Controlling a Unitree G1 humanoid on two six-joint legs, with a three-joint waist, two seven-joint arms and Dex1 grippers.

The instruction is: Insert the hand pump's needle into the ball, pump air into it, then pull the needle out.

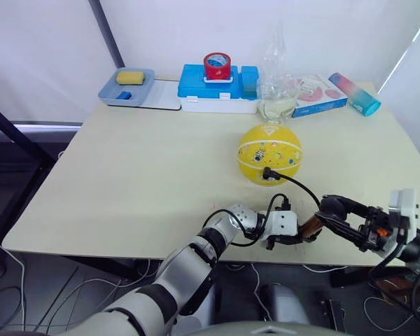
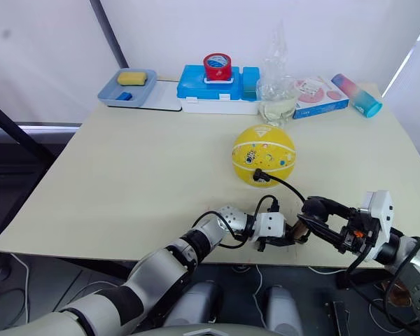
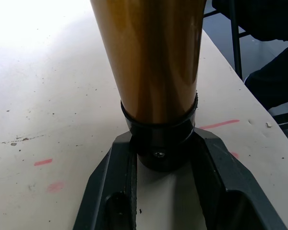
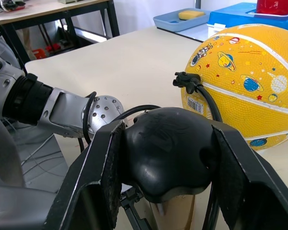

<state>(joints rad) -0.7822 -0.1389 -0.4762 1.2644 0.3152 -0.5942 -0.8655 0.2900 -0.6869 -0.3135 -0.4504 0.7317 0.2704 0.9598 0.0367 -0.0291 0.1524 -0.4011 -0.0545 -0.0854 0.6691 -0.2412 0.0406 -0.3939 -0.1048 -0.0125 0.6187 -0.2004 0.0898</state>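
Note:
The round yellow ball (image 1: 269, 154) rests on the table right of centre. The needle's black fitting (image 1: 267, 173) sits plugged into the ball's near side, its metal tip hidden inside. A black hose (image 1: 302, 190) curves from it to the hand pump (image 1: 309, 226), which is held tilted up near the table's near edge. My left gripper (image 1: 292, 236) is shut on the pump's black end cap (image 3: 159, 143). My right gripper (image 1: 334, 210) is shut on the black handle (image 4: 168, 153). A short stretch of copper tube shows between them.
Along the far edge stand a grey tray (image 1: 145, 92) with a yellow sponge (image 1: 129, 77), a blue box (image 1: 210, 87) topped by a red tape roll (image 1: 217, 66), a clear plastic bag (image 1: 276, 87), a pink box (image 1: 320, 94) and a pink-blue bottle (image 1: 355, 94).

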